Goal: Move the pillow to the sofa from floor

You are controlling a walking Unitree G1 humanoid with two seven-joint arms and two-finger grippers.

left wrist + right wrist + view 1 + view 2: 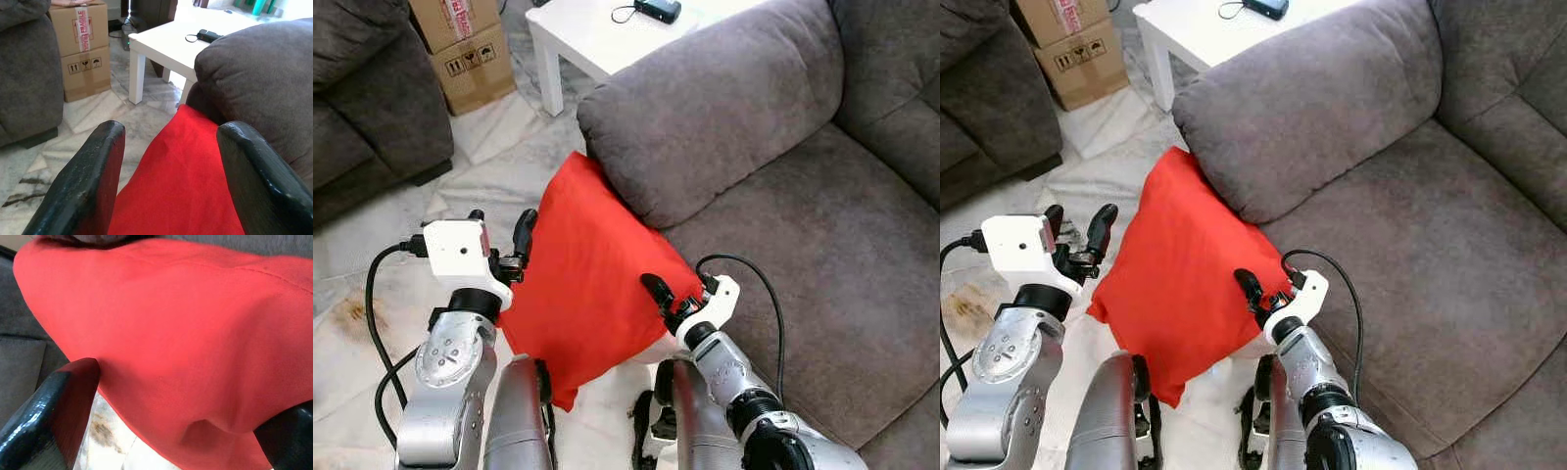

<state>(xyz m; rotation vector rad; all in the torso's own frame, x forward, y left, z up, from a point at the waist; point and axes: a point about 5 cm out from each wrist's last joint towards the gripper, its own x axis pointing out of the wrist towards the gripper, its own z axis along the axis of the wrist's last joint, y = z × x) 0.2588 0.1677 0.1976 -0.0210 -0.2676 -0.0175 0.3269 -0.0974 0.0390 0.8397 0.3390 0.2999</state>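
Left eye view: red pillow [582,274] raised off floor [372,294], leaning on sofa [822,255] armrest, pressed between both claws. Left claw [514,245] spread at pillow's left edge; right claw [671,299] spread against right edge. Advice: keep even inward pressure, lift over seat, then release.

Floor's pale marble-look tile [499,162] with grey veins and a brownish stain [347,313] on the left. A second dark grey couch [362,108] sits across on the left, with two stacked cardboard boxes [460,44] beside it. A small white side table [597,34] stands just past the armrest, a black gadget with a cord [656,10] on top. Bright daylight.
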